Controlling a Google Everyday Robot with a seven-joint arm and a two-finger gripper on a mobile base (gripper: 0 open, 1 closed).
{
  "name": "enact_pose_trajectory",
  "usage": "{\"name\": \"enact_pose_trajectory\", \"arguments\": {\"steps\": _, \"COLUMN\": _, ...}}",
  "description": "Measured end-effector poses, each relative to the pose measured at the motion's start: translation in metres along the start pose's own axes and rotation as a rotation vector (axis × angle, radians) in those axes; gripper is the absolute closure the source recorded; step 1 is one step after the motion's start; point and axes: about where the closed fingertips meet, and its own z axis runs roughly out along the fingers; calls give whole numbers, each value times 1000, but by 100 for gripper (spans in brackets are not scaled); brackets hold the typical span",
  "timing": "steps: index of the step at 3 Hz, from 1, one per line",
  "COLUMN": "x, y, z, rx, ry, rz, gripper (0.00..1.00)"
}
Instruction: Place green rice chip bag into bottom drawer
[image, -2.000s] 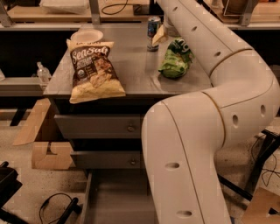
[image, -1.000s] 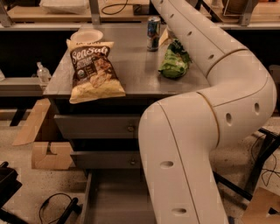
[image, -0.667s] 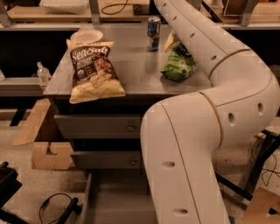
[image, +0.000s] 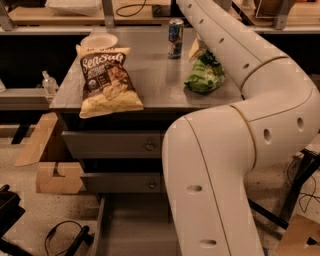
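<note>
The green rice chip bag (image: 204, 75) lies on the grey cabinet top (image: 150, 75) at its right side, my gripper's yellowish finger behind it. It is partly hidden by my white arm (image: 240, 55), which sweeps from the bottom of the view up past the bag and leaves at the top edge. My gripper is just above the bag, mostly hidden behind the arm. The bottom drawer (image: 131, 232) is pulled out under the two knobbed drawers; its grey floor shows, and my arm covers its right part.
A large yellow-and-brown Sea Salt chip bag (image: 106, 80) lies on the left of the top, with a white bowl (image: 98, 41) behind it. A drink can (image: 175, 31) stands at the back. Cardboard boxes (image: 52, 175) and cables (image: 62, 237) are on the floor at the left.
My arm has moved only slightly. The green bag has shifted slightly right and forward along with it.
</note>
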Motion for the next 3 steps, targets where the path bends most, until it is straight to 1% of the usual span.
{"name": "enact_pose_trajectory", "arguments": {"steps": 1, "x": 0, "y": 0, "z": 0, "rx": 0, "ry": 0, "rz": 0, "gripper": 0}}
{"name": "enact_pose_trajectory", "arguments": {"steps": 2, "x": 6, "y": 4, "z": 4, "rx": -17, "ry": 16, "rz": -20, "gripper": 0}}
{"name": "enact_pose_trajectory", "arguments": {"steps": 3, "x": 25, "y": 18, "z": 9, "rx": -84, "ry": 66, "rz": -74, "gripper": 16}}
